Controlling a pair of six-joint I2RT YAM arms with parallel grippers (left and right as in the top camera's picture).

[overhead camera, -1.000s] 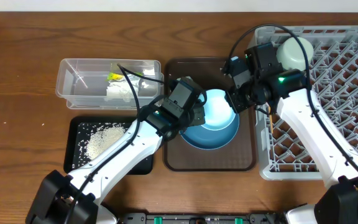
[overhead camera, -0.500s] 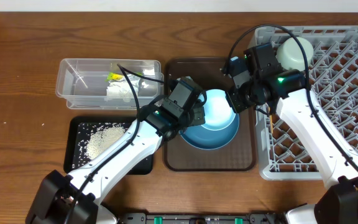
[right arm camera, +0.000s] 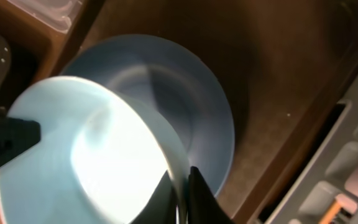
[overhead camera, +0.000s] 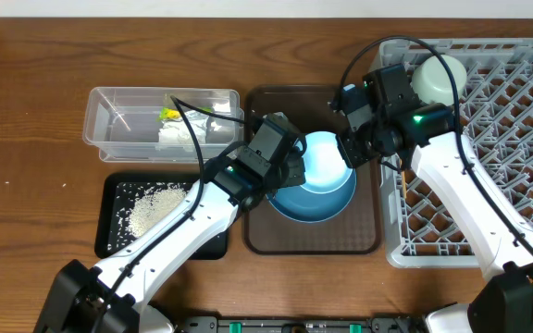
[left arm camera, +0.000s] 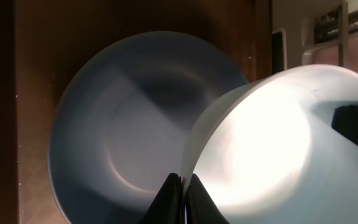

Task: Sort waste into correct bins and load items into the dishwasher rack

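At the far left, the clear plastic tub (overhead camera: 109, 129) holds a crumpled white tissue (overhead camera: 179, 136) and a yellow-green snack wrapper (overhead camera: 169, 114). Just nearer than it lies the flat black tray (overhead camera: 103, 231), with loose white rice grains (overhead camera: 151, 205) scattered over its floor.

The left arm reaches from the near edge across the black tray's right corner towards the middle. The left gripper (left arm camera: 183, 186) is clenched, its two dark fingertips pinching the rim of the small pale-blue bowl (overhead camera: 327, 157).

That bowl sits over the far right part of the large blue plate (overhead camera: 308, 208), which lies flat on the dark brown serving tray (overhead camera: 313, 240) in the middle of the table. In both wrist views the bowl looks tilted against the plate. Whether its base touches the plate cannot be told.

The right gripper (right arm camera: 180, 186) comes in from the right and is clamped tight on the opposite side of the same rim, so both arms grip the one bowl.

At the right stands the grey dishwasher rack (overhead camera: 507, 139), touching the serving tray's right edge. A mint-green bowl (overhead camera: 438, 79) rests in its far left corner, just behind the right arm's wrist.
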